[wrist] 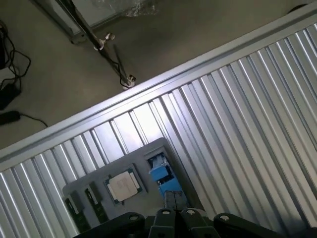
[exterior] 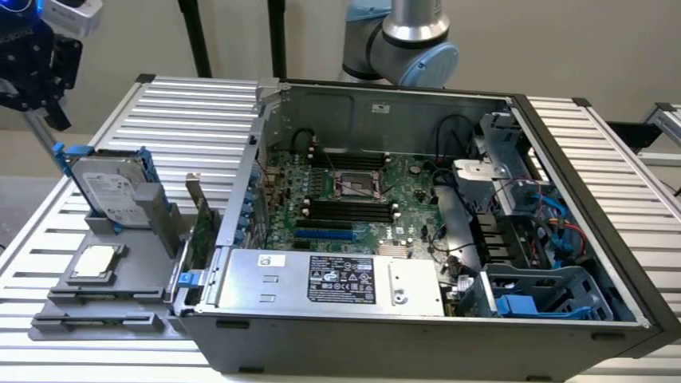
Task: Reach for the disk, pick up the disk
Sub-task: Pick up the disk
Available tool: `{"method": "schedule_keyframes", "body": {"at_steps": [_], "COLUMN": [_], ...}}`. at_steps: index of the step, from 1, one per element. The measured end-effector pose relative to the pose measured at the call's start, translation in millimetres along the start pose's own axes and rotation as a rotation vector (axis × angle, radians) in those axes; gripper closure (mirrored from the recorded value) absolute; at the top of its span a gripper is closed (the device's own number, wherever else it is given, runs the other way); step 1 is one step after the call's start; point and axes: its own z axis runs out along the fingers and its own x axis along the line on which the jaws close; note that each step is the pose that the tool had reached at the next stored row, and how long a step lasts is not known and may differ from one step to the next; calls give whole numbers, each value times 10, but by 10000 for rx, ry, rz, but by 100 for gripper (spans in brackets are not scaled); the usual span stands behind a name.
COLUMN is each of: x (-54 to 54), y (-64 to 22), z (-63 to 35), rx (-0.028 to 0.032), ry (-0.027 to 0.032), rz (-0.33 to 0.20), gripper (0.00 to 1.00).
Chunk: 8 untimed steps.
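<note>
Ribbed metal table (exterior: pixel 181 112): the disk (exterior: pixel 107 187) is being held upright in a grey holder (exterior: pixel 107 229), the gripper (wrist: pixel 173 198), jaws seemingly pressed together, being poised just above; squaring over its top edge is being judged advisable.

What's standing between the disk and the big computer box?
In the exterior view, a green circuit card stands upright between the disk and the computer box.

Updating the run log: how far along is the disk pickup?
Done: nothing lifted yet; the disk stands upright in its grey holder. In hand: the reach, with the tool close by the disk's blue rail corner; contact unclear. Left: the grasp and the lift.
</note>
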Motion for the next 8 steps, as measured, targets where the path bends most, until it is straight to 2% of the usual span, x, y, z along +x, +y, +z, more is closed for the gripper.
{"method": "schedule_keyframes", "body": {"at_steps": [4,8], "x": [-2,-8], "y": [-2,-17], "z": [2,3], "rx": [-1,3], "ry": [19,26], "rz": [-556,-881], "gripper": [89,89]}}
